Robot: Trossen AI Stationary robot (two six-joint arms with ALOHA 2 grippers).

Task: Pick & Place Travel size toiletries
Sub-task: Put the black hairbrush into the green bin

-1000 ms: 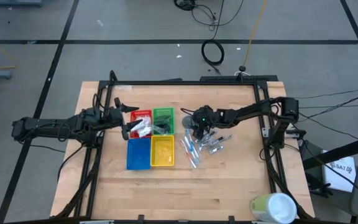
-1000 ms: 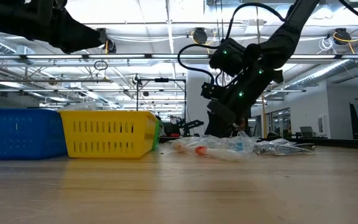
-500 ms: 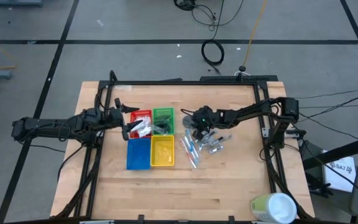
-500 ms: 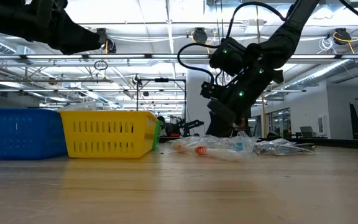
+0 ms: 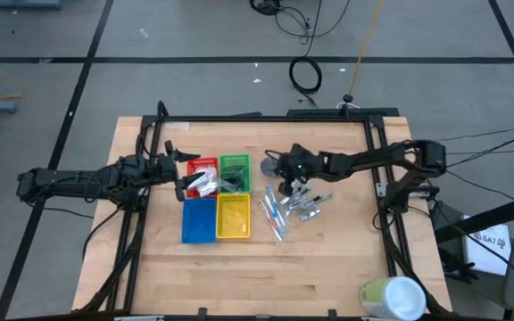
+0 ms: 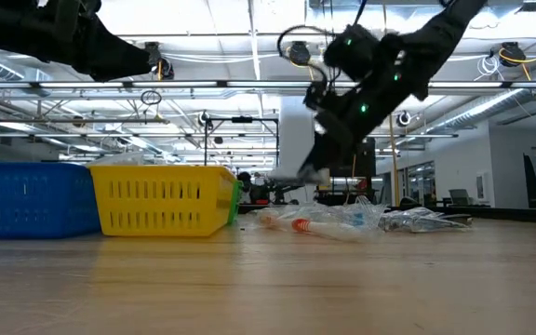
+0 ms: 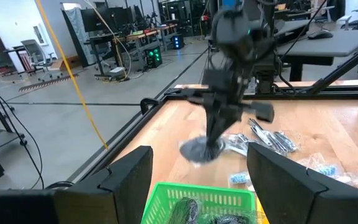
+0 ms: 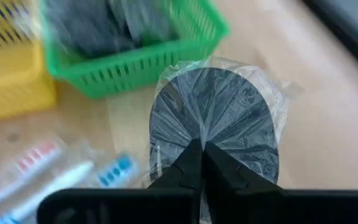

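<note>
My right gripper (image 8: pixel 199 163) is pinched on a wrapped dark grey disc (image 8: pixel 213 118), lifted just beside the green tray (image 5: pixel 234 173). That tray already holds discs, but a pile of wrapped toothbrushes and silvery packets remains near it. My left gripper (image 5: pixel 184 181) waits, fingers apart, over the red tray (image 5: pixel 202 166) next to it.

Robotics lab: workbenches (image 7: pixel 328 43), monitors (image 7: pixel 98 18), ceiling trusses (image 6: pixel 203 88).
</note>
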